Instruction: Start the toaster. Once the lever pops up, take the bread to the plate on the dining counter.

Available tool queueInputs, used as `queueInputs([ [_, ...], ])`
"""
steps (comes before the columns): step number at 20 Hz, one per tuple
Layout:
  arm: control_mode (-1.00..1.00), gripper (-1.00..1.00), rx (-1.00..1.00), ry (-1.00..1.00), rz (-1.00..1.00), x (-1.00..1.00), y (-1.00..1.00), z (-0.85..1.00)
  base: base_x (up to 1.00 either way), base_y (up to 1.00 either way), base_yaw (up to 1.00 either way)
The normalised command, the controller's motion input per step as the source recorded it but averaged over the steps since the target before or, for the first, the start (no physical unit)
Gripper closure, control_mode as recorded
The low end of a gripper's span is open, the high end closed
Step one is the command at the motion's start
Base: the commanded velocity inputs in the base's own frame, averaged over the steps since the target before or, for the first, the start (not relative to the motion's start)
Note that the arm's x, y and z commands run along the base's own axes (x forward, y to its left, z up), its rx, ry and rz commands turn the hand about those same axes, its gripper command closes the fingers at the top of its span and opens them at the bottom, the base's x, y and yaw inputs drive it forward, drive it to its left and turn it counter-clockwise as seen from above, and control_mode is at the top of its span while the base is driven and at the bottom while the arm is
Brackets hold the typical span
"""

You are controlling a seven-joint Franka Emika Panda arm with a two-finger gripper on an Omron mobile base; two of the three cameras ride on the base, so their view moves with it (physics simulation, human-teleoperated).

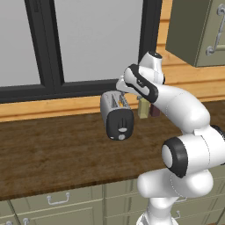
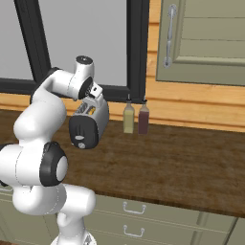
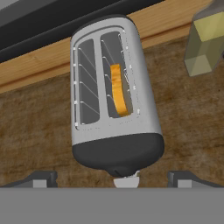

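In the hand view, the two dark fingers (image 3: 41, 178) rise at the bottom edge, far apart, one at lower left and one at lower right; the gripper (image 3: 114, 180) stands wide open and has hold of nothing. Between the tips, at bottom centre, sits the black end panel of the toaster (image 3: 111, 94), with its silver lever (image 3: 127, 181) just at the edge.

The toaster's silver-grey body runs up the middle of the frame. Its right slot holds the bread (image 3: 120, 89), set deep, with only the yellow-brown crust edge showing; the left slot is bare.

My judgement: the slice will be light, stiff and brittle, so it should be pinched gently across its thin faces at the top edge, once it stands proud of the slot.

The toaster rests on the dark wood table (image 1: 52, 154), at centre of the left base view. Beyond it, at upper right of the hand view, stands a yellowish bottle (image 3: 204, 41), and in the base views a dark red bottle (image 2: 143, 119) shows beside it near the window wall.
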Motion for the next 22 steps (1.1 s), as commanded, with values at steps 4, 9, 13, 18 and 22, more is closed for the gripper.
queueInputs([
  [4,-1.00,-1.00,0.00,0.00,0.00,0.00,0.00,0.00,0.00,0.00,0.00],
  [9,-1.00,-1.00,0.00,0.00,0.00,0.00,0.00,0.00,0.00,0.00,0.00],
  [13,-1.00,-1.00,0.00,0.00,0.00,0.00,0.00,0.00,0.00,0.00,0.00],
  [18,-1.00,-1.00,0.00,0.00,0.00,0.00,0.00,0.00,0.00,0.00,0.00],
  [22,-1.00,-1.00,0.00,0.00,0.00,0.00,0.00,0.00,0.00,0.00,0.00],
])
